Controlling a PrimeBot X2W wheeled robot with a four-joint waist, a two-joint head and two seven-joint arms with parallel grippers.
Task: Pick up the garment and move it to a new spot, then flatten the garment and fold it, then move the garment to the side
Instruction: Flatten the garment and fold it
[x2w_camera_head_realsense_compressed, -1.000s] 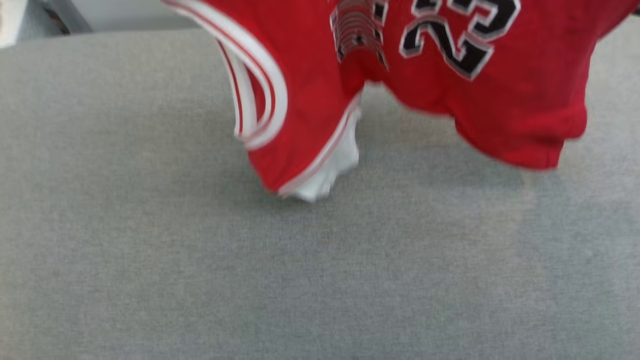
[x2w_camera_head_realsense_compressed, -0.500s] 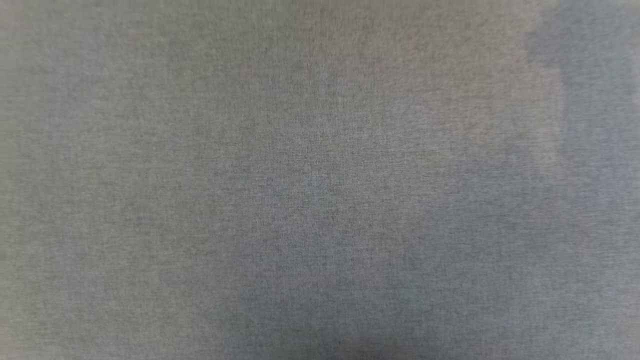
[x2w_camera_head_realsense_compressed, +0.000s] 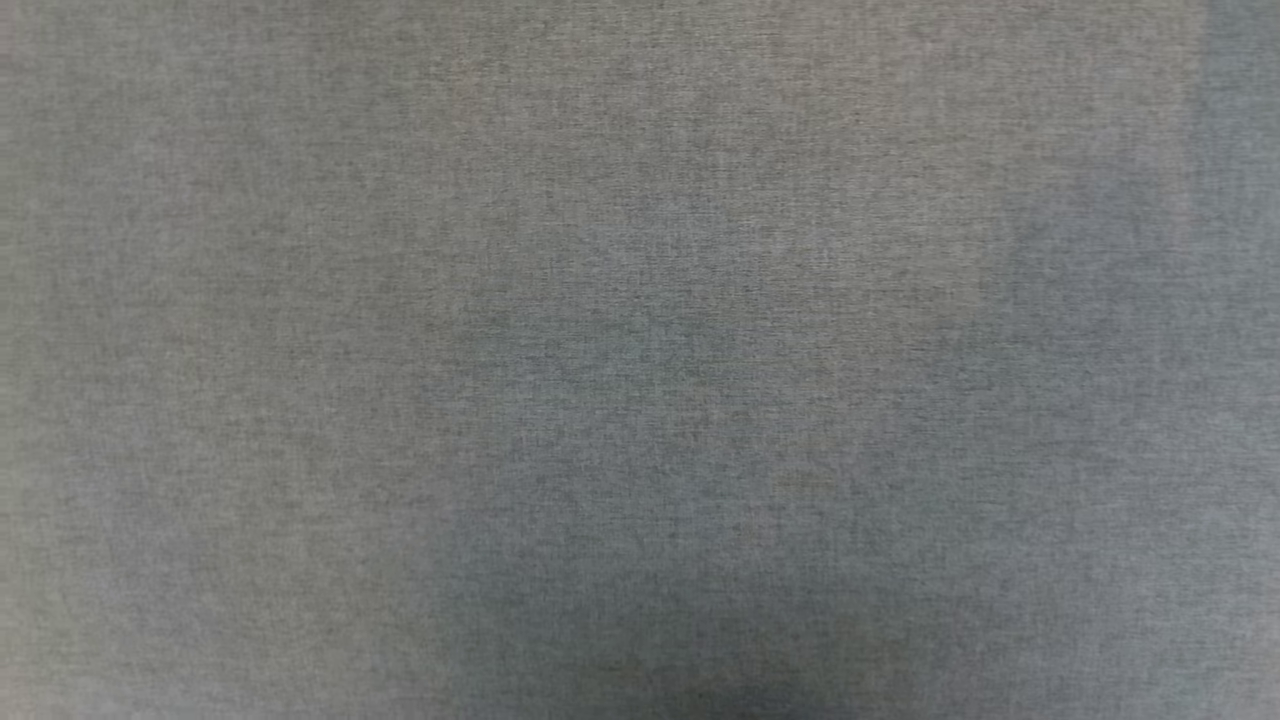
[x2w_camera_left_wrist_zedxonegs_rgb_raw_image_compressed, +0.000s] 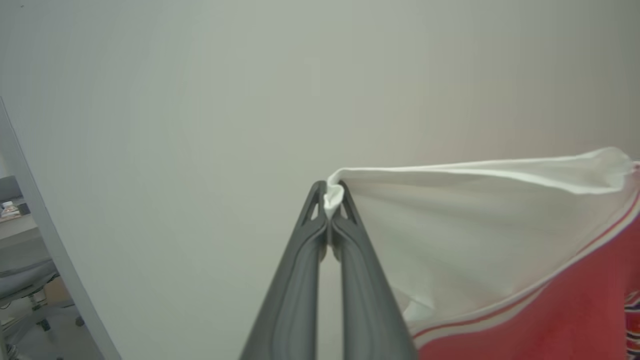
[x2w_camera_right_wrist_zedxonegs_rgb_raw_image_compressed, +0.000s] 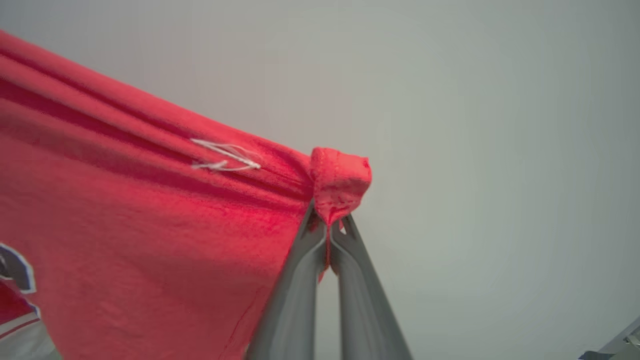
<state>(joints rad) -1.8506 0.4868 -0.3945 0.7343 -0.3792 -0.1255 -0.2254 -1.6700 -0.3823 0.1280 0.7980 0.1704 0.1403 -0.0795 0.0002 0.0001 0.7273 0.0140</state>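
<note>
Holding the garment (x2w_camera_right_wrist_zedxonegs_rgb_raw_image_compressed: 125, 225) aloft between both grippers.
My left gripper (x2w_camera_left_wrist_zedxonegs_rgb_raw_image_compressed: 331, 202) pinches a white sleeve edge, my right gripper (x2w_camera_right_wrist_zedxonegs_rgb_raw_image_compressed: 328, 226) a red corner; such small bites of thin fabric could slip if I pull it tauter.

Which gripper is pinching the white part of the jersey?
The left gripper: it clamps the jersey by its white sleeve edge; the right gripper clamps bunched red fabric.
</note>
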